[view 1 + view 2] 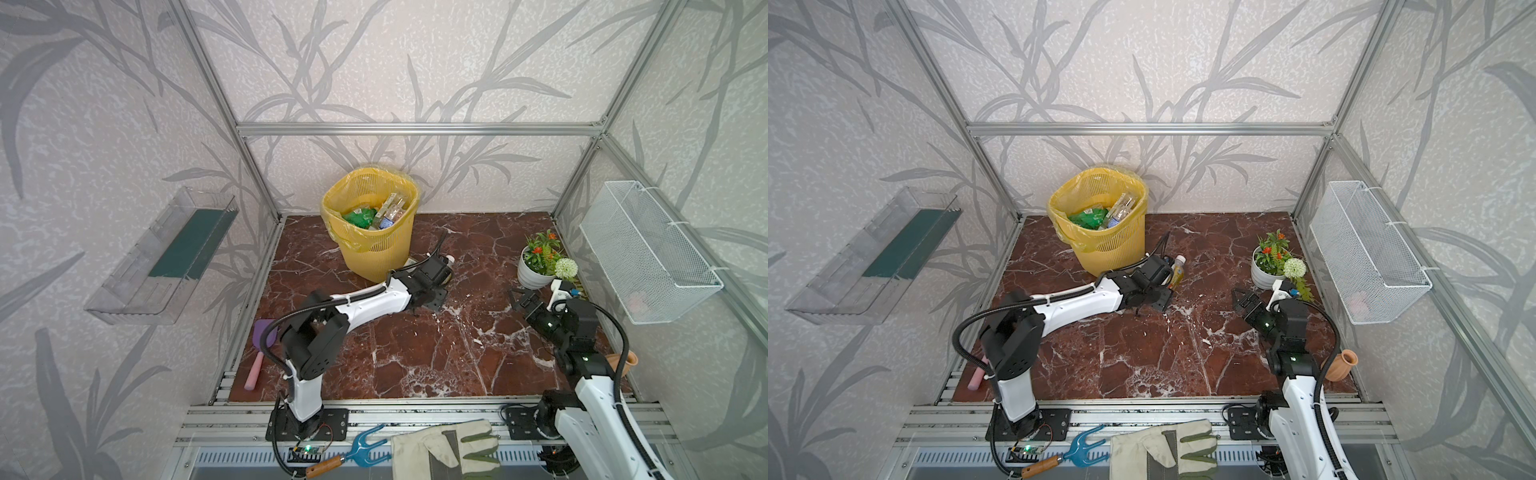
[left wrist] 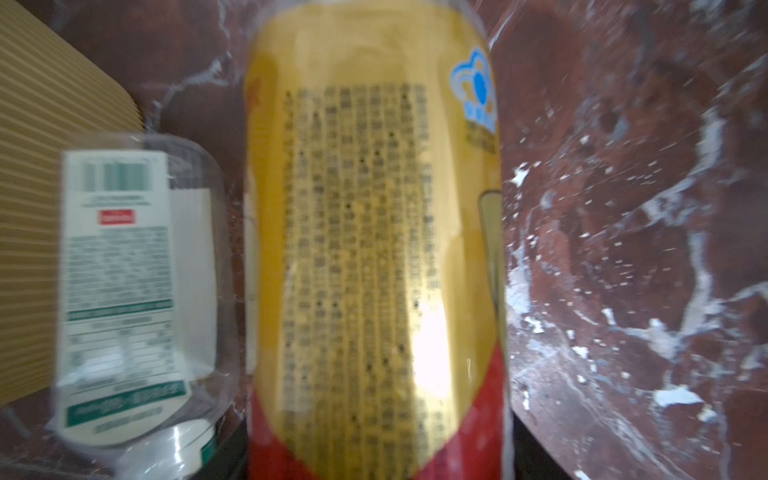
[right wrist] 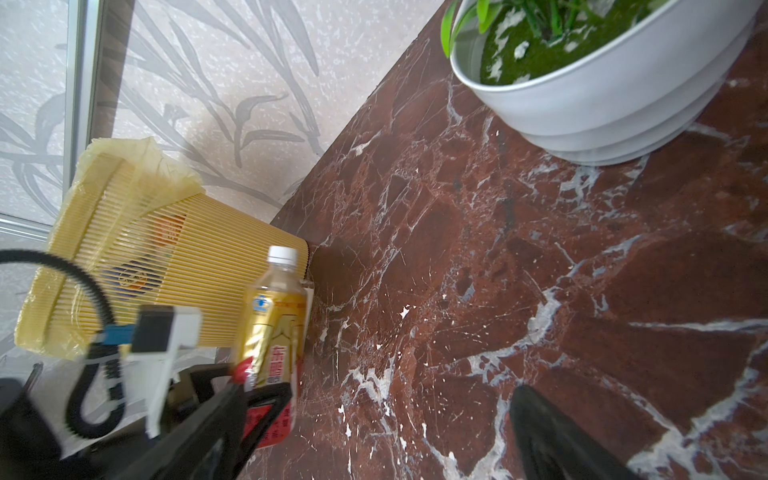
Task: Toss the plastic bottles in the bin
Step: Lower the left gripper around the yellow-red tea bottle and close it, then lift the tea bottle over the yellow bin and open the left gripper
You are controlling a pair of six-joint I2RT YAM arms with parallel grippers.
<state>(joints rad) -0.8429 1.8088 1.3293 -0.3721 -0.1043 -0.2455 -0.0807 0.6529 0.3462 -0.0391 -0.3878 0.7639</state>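
Note:
The yellow bin [image 1: 370, 232] [image 1: 1100, 232] stands at the back of the marble floor and holds several plastic bottles [image 1: 359, 217]. Just right of its base, my left gripper [image 1: 440, 276] [image 1: 1163, 276] is shut on a white-capped bottle with a yellow and red label [image 1: 1177, 272] [image 3: 274, 324], gripped at its red lower part. That label [image 2: 374, 249] fills the left wrist view, with dark fingers [image 2: 528, 453] on either side. A clear bottle with a white and green label [image 2: 137, 282] lies beside it against the bin wall [image 2: 41, 187]. My right gripper [image 1: 519, 297] [image 3: 380, 415] hangs open over bare floor.
A white pot of flowers [image 1: 540, 262] [image 3: 602, 91] stands just behind the right gripper. On the side walls hang a white wire basket [image 1: 648, 257] and a clear tray [image 1: 162, 257]. A purple spatula [image 1: 262, 353], a small clay pot [image 1: 621, 361], a glove [image 1: 444, 453] and a blue rake [image 1: 365, 453] lie near the front.

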